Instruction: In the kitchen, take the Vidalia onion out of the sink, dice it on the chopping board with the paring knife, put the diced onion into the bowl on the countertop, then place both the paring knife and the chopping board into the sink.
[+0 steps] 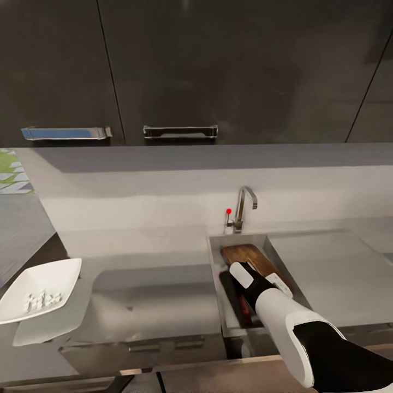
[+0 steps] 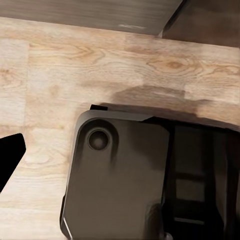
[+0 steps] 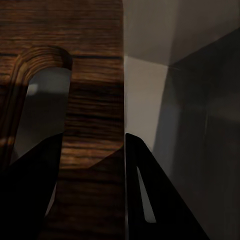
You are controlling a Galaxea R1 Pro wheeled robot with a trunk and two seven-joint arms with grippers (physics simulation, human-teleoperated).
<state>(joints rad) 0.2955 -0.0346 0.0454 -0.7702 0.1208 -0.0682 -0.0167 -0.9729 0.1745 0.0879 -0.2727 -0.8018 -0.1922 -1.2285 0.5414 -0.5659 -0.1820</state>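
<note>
The chopping board (image 1: 250, 257) leans inside the sink (image 1: 216, 284), its far end near the tap (image 1: 245, 203). My right arm reaches down into the basin. In the right wrist view the right gripper (image 3: 95, 145) is shut on the board (image 3: 95, 75), with the strip between the handle slot and the board's edge held between its dark fingers (image 3: 150, 200). Part of the paring knife's red handle (image 1: 245, 315) shows on the sink floor beside my arm. The white square bowl (image 1: 60, 275) sits at the countertop's (image 1: 158, 295) left end and holds the diced onion (image 1: 41, 300). A black fingertip (image 2: 10, 160) of the left gripper hangs over the floor.
Dark wall cabinets with metal handles (image 1: 180, 131) hang above the worktop. A red-tipped knob (image 1: 228, 211) stands left of the tap. The drainboard (image 1: 333, 273) lies left of the basin. The left wrist view shows light wood flooring (image 2: 100, 60) and my dark base (image 2: 120, 180).
</note>
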